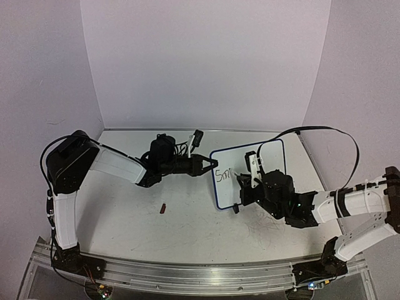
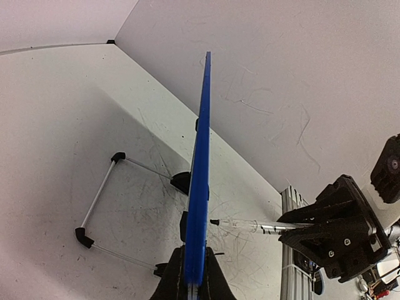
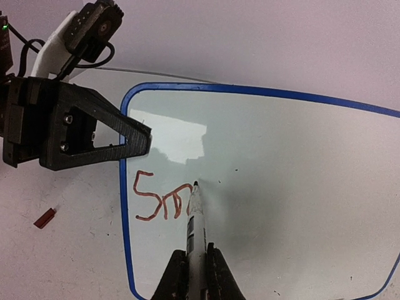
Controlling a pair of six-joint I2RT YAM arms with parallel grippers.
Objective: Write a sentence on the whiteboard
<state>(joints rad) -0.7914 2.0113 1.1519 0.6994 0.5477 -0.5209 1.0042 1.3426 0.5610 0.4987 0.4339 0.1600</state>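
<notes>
— Where's the board [image 3: 281, 187]?
— Standing on the counter [image 1: 156, 231], its blue edge pinched by the left claw [image 2: 195, 278]. Seen edge-on from there, so its writing side is hidden.
— And the right claw [image 3: 197, 272]?
— Squeezing a thin pen [image 3: 195, 215], tip against the shiny face, by red letters [image 3: 159, 203] "Sm".

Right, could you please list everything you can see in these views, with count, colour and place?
whiteboard: one, white with a blue frame, standing right of the table's centre
red writing: two letters, roughly "Sm", near the board's left edge
marker: one, pale barrel with a dark tip, tip on the board just right of the letters
wire stand: one, silver with black corners, on the table behind the board
small red piece: one, lying on the table left of the board, apart from it
table: one, white, scuffed
left gripper: black, shut on the board's left edge
right gripper: black, shut on the marker
</notes>
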